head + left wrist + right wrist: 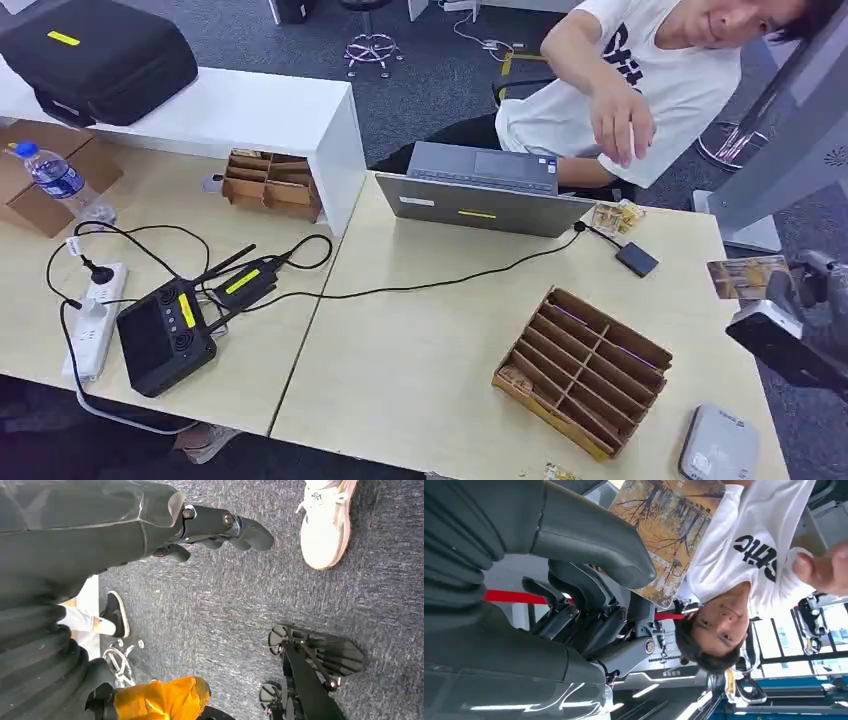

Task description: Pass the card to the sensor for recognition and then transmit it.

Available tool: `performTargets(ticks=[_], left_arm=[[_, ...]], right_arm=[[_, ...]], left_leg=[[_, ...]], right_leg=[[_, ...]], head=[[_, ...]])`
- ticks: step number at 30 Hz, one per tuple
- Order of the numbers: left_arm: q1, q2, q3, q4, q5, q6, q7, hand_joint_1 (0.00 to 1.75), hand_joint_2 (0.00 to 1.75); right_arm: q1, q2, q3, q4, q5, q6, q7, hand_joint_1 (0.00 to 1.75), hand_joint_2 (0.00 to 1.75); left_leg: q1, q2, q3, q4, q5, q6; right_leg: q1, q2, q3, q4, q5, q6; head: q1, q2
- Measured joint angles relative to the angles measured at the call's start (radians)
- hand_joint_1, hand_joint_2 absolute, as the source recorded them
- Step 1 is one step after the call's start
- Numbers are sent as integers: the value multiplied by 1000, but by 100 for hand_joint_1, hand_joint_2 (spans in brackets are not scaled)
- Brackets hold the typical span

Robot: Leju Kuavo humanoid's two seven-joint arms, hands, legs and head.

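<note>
My right hand [795, 305] is raised past the table's right edge and holds a card [745, 277] printed with yellow-brown trees. In the right wrist view the card [669, 535] is pinched between the thick thumb [589, 540] and the darker fingers. The small black sensor pad [636, 259] lies on the table to the left of the card, wired to the laptop [480, 190]. Across the table a person in a white T-shirt [670, 80] stretches a hand [620, 125] out above the laptop. My left hand [220, 527] hangs over the carpet with nothing in it.
A slotted cardboard card rack [583, 370] stands at the front right, a white device [718, 445] beside it. More cards [612, 215] lie near the laptop. A controller [165, 335], a power strip [95, 320] and cables cover the left table.
</note>
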State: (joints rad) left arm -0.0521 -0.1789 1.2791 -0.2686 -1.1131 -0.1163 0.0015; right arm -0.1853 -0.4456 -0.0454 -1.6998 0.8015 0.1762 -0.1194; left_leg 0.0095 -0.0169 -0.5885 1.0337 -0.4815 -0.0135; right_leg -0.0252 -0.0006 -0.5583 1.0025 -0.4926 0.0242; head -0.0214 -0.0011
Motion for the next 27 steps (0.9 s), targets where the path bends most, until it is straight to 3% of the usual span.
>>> performTargets(ticks=[11, 16, 18, 21, 24, 27], left_arm=[[0, 0, 0, 0, -11, -1, 2, 0, 175], [-5, 7, 0, 0, -43, -12, 9, 0, 175], [-10, 11, -3, 1, -67, -24, 9, 0, 175], [-24, 26, -39, 4, -144, -61, 20, 0, 175], [-38, 34, -60, 9, -154, -65, 24, 0, 175], [-37, 37, -72, 11, -157, -67, 26, 0, 175]], right_arm=[[-19, -7, 31, 14, 22, 1, 11, 175, 175], [-199, 24, 144, 131, 115, 12, 44, 175, 175], [-301, 73, 217, 221, 183, 7, 75, 175, 175], [-577, 271, 328, 587, 358, -77, 193, 175, 175], [-727, 389, 380, 816, 376, -132, 193, 175, 175], [-811, 453, 406, 962, 383, -153, 187, 175, 175]], left_leg=[[0, 0, -1, 0, 0, 0], [0, 7, 1, -1, 0, 0], [1, 8, -1, -1, 1, -1], [1, 24, -1, -1, 3, -4], [2, 26, 1, -2, 4, -6], [3, 12, 3, -2, 7, -8]], right_leg=[[0, 0, 0, 0, 0, 0], [0, 6, 0, 1, 1, -1], [2, 8, 2, 2, 2, -1], [2, 25, -5, 4, 7, -6], [2, 26, -7, 6, 9, -7], [3, 14, -7, 6, 8, -8]], head=[[0, 0], [0, 0], [0, 0], [-1, 0], [0, 0], [-1, 0]])
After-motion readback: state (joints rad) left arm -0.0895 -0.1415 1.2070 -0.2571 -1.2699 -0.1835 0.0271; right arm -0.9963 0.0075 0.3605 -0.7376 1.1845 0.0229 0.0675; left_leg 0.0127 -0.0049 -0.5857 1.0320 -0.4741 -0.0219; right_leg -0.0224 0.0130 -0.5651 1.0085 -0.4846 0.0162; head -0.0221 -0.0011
